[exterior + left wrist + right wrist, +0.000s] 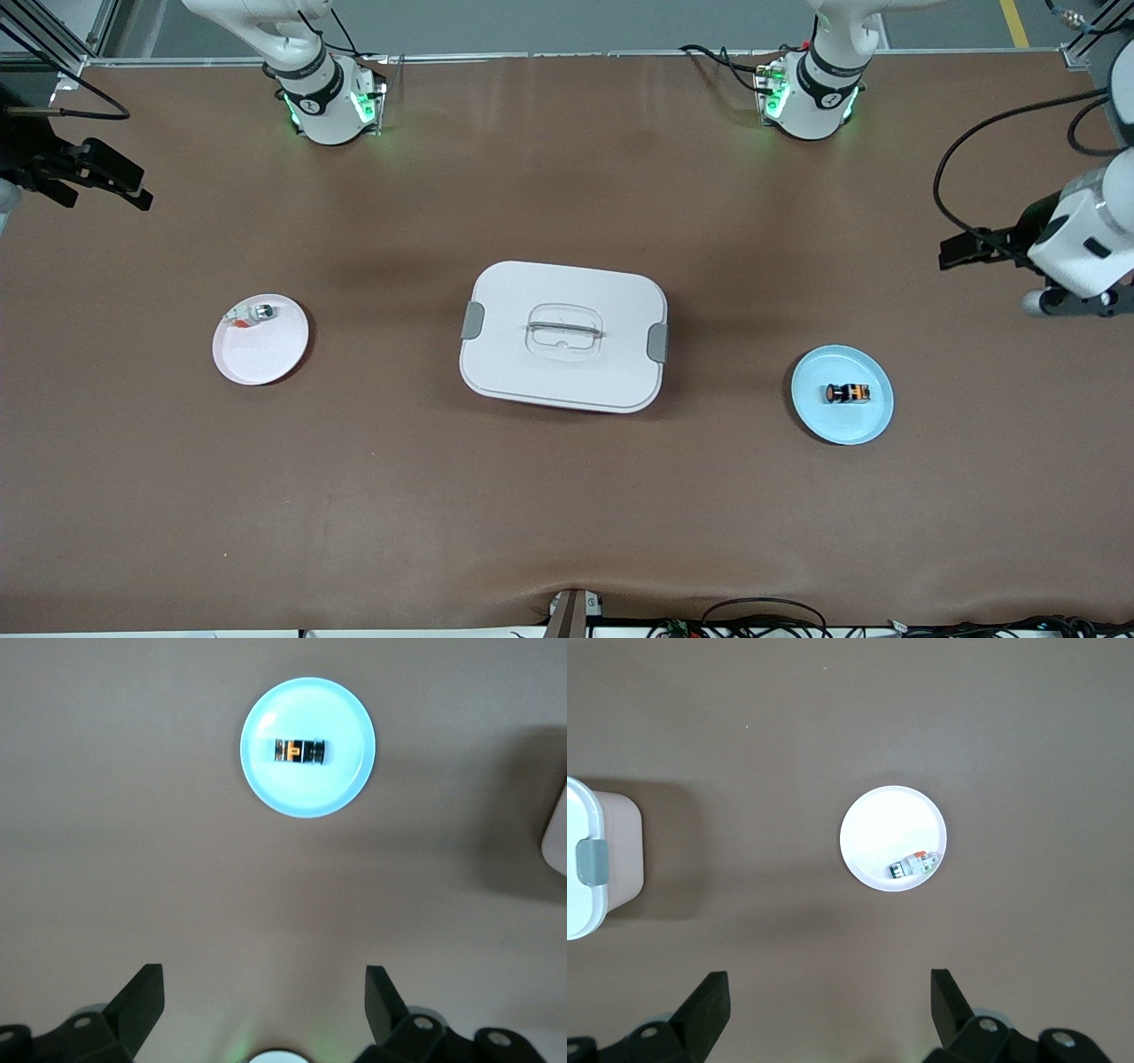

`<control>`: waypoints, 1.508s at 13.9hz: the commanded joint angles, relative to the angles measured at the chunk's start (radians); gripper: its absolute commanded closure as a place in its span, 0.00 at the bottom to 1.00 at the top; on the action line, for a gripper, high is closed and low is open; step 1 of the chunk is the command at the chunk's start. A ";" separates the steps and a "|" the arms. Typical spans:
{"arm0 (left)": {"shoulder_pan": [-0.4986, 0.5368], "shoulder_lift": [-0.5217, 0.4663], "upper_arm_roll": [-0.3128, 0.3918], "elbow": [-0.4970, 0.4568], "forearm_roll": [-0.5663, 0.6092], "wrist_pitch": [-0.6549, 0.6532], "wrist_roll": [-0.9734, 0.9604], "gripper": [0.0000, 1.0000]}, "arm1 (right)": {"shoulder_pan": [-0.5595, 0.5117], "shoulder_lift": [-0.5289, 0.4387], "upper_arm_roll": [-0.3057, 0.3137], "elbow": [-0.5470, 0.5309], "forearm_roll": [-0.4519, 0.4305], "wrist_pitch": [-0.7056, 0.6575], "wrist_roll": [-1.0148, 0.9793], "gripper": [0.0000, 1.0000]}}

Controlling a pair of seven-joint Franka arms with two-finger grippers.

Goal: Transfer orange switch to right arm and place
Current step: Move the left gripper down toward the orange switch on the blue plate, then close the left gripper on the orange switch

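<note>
The orange switch [848,392], black with an orange cap, lies on its side on a light blue plate [819,416] toward the left arm's end of the table. The left wrist view shows the switch [299,751] on that plate [308,797]. My left gripper [952,252] is open and empty, up in the air over the table's left-arm end, apart from the plate; its jaws [264,979] stand wide. My right gripper [133,188] is open and empty, up over the right arm's end of the table, and also shows in its wrist view [830,983].
A white lidded box [563,337] with grey latches and a clear handle stands mid-table. A white plate [261,354] toward the right arm's end holds a small white-and-silver part [251,313], also in the right wrist view [913,865].
</note>
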 commanded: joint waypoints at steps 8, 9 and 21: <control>0.040 0.045 -0.002 -0.339 0.018 0.502 -0.013 0.00 | -0.010 -0.024 0.014 -0.020 -0.034 0.016 -0.012 0.00; 0.035 0.078 -0.005 -0.339 0.018 0.532 -0.013 0.00 | -0.009 -0.024 0.014 -0.022 -0.034 0.020 -0.012 0.00; 0.020 0.365 -0.013 -0.332 0.020 0.870 0.007 0.00 | -0.009 -0.024 0.014 -0.022 -0.040 0.013 0.000 0.00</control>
